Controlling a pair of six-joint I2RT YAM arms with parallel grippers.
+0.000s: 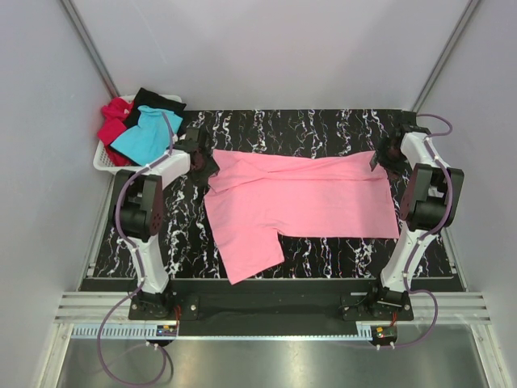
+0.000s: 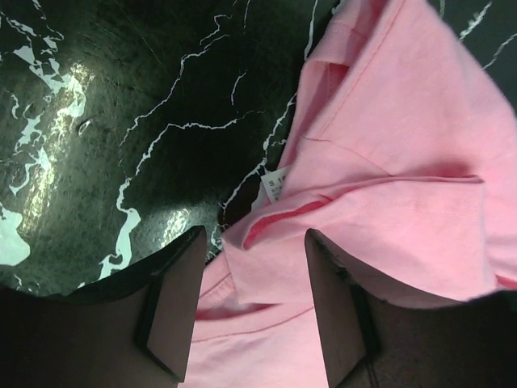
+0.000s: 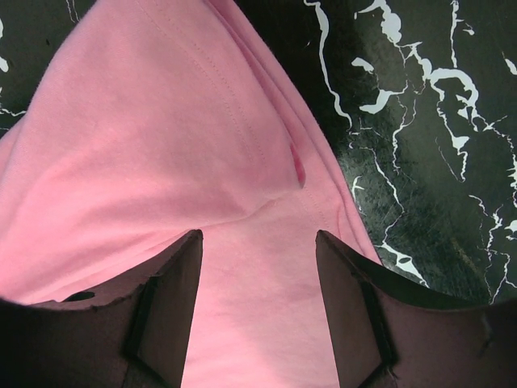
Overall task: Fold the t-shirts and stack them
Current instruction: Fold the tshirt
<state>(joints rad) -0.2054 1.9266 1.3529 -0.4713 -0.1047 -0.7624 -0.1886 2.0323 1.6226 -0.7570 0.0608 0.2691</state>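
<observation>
Left end effector [image 2: 254,238] and right end effector [image 3: 258,236], fingers apart in both, each straddle one end of the far edge of the pink t-shirt [image 1: 299,198]. It lies partly folded on the bench [image 1: 323,129], long axis left-to-right between them, so each arm is nearest its own corner.

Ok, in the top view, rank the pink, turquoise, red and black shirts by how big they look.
1. pink shirt, partly folded, by far the largest.
2. turquoise shirt, bunched on top in the basket.
3. red shirt and black shirt: both partly covered, too alike to rank.
</observation>
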